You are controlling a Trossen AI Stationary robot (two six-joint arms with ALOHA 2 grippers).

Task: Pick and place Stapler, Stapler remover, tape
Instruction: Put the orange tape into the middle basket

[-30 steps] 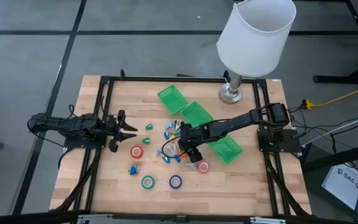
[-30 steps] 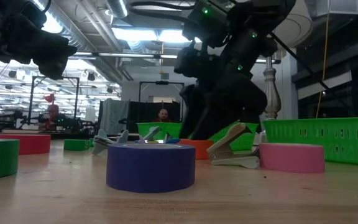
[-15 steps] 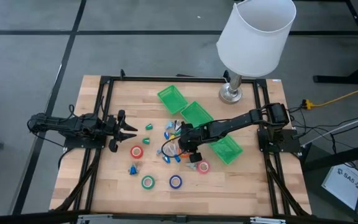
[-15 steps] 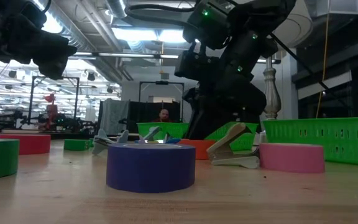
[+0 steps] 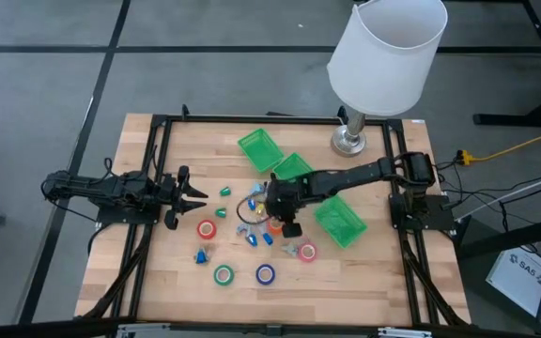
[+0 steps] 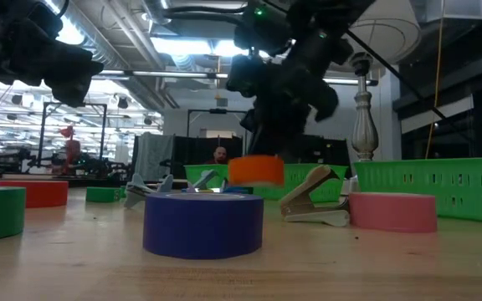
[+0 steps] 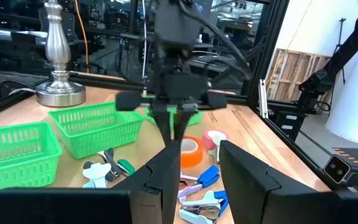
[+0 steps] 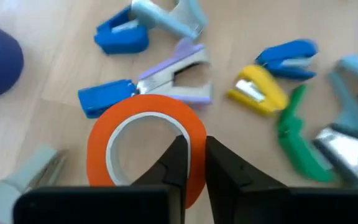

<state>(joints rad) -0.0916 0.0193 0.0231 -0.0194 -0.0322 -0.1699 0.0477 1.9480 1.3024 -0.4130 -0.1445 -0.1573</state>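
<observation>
Right hand (image 8: 190, 163) is clamped on the wall of the orange tape roll (image 8: 146, 144), one finger inside the ring, one outside. Low view shows the roll (image 6: 255, 170) clear of the surface (image 5: 346, 272), hanging under the hand above the pile. So I read this as the carry step for one tape, pick done, place not yet.

Left hand (image 5: 195, 195) is parked over the left side of the surface, well apart from the clutter; fingers stand partly apart, nothing between them.

Where things are, high view:
- three green baskets in a diagonal row; the nearest basket (image 5: 339, 222) is just beside the right hand
- pink tape (image 5: 307, 252), blue tape (image 5: 265, 274), green tape (image 5: 223, 275) and red tape (image 5: 207, 229) all flat on the surface
- staplers and staple removers scattered under and around the right hand, e.g. the blue stapler (image 8: 122, 35)

Next move, my call: swing the roll over one of the baskets and release. Can't tell which basket is meant for tape. Grip is on one wall only, so the roll could pivot; I'd move slow and keep it clear of the basket rim.
</observation>
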